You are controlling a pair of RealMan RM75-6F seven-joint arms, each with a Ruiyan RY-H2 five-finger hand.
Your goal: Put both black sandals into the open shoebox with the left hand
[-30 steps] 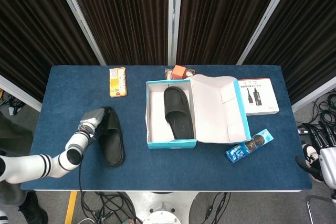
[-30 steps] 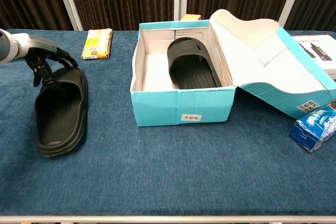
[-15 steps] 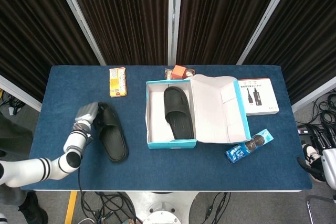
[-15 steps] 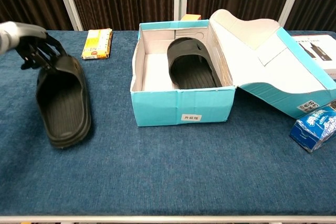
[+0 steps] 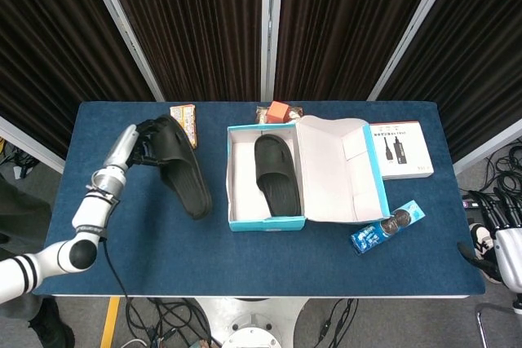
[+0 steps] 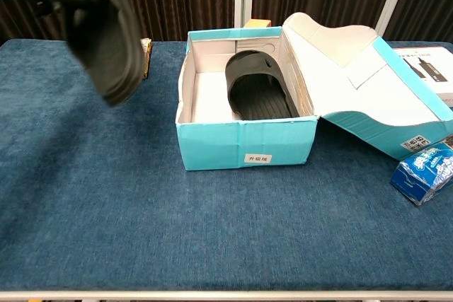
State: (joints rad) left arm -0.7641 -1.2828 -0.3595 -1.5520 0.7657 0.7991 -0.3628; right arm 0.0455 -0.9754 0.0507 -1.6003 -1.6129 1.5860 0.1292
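**Second sandal held aloft at left of shoebox**

The left hand (image 5: 143, 138) grips one black sandal (image 5: 183, 172) at its strap end, fingers closed around it. The sandal hangs clear of the table (image 5: 147, 242), heel end slanting downward toward the shoebox (image 5: 245, 222), over the rear left part of the table. In the chest view the held sandal (image 6: 106, 37) appears blurred, its ribbed sole facing the camera. It is plain black, broad-strapped. The other sandal (image 5: 276, 173) lies flat inside the shoebox, along its right side next to the open lid. The right hand (image 5: 499, 238) sits off the table's right edge; its fingers' state cannot be told.
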